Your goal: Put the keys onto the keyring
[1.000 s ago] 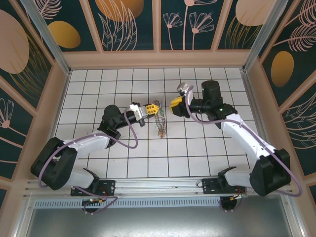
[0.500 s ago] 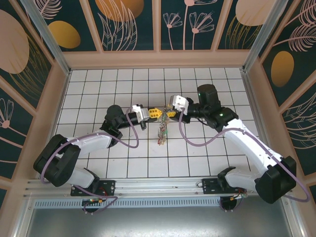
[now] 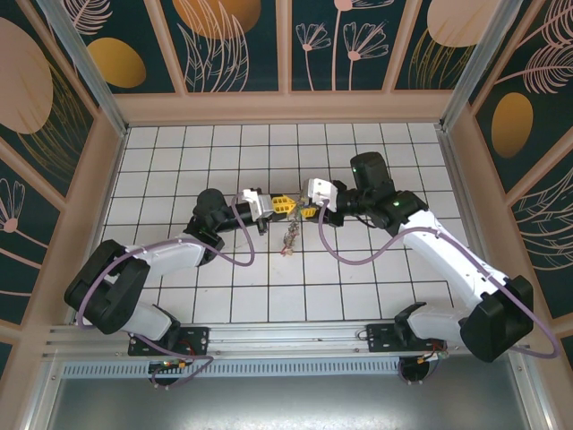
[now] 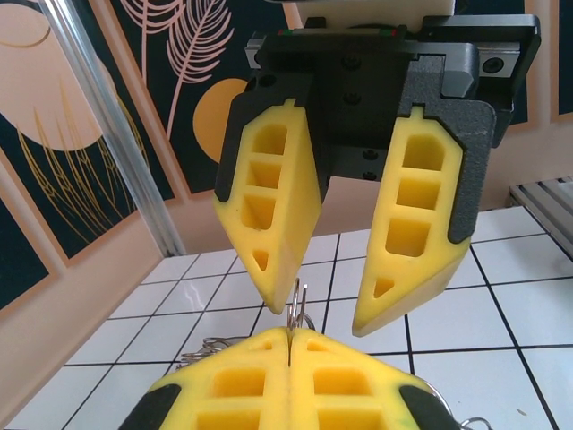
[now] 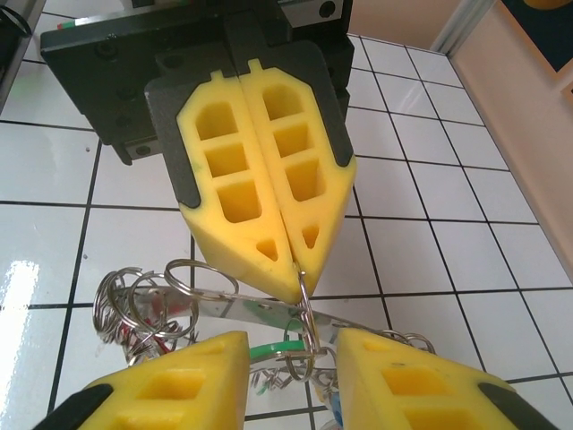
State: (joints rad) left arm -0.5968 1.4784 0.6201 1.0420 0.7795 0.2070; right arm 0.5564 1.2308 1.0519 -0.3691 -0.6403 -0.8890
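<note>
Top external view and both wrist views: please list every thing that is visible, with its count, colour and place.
keys: one bunch, metal with green and red bits, hanging below the meeting grippers, mid-table.
thin wire ring: one, silver, at the top of the bunch.
table: one, white tiles with dark lines, under everything.
wall panels: several, dark teal with leaf prints, around the table.
cables: two, purple, along the arms.
left gripper: one, yellow fingers, shut on the thin wire ring.
right gripper: one, yellow fingers, open, facing the left one.
</note>
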